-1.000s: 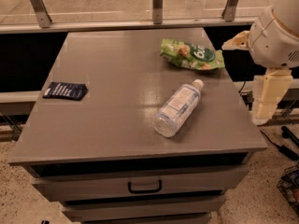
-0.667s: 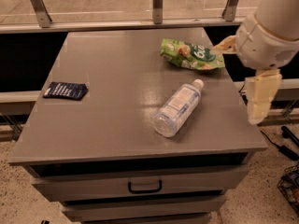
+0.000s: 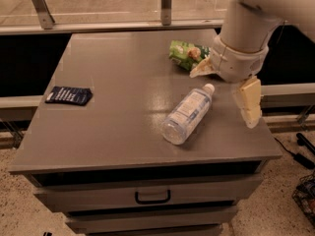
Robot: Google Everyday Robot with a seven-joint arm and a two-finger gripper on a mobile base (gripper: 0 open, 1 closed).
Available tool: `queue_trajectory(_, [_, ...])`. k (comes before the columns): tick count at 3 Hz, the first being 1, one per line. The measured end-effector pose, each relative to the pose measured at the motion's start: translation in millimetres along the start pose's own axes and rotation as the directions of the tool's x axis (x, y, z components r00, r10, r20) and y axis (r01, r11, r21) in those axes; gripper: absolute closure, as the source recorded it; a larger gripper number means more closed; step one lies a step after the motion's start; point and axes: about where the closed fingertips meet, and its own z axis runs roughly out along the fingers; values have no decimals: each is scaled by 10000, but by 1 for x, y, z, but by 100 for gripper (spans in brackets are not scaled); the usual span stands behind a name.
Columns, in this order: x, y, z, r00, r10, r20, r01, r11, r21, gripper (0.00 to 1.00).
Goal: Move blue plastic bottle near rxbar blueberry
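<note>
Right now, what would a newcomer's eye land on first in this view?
The big white arm at upper right: its gripper hangs open by the cap end of the blue plastic bottle, which lies on its side right of centre on the table. The rxbar blueberry lies flat near the left edge, far from the bottle; a green snack bag sits at the back by the arm.

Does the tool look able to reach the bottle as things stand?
Probably yes. The tool hangs open beside the bottle, at its cap end. Nothing lies between them, and the bag sits behind, apart from the bottle.
</note>
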Motion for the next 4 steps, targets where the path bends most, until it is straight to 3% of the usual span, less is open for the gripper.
queue_trajectory(1, [-6,-12,16,9937,-1098,224,1099,9939,-56,0])
queue_trajectory(2, [-17,-24,26,9802,-1906,534,1902,9817,132,0])
queue_trajectory(4, [-34,-33,47,9522,-2833,1142,2830,9589,196,41])
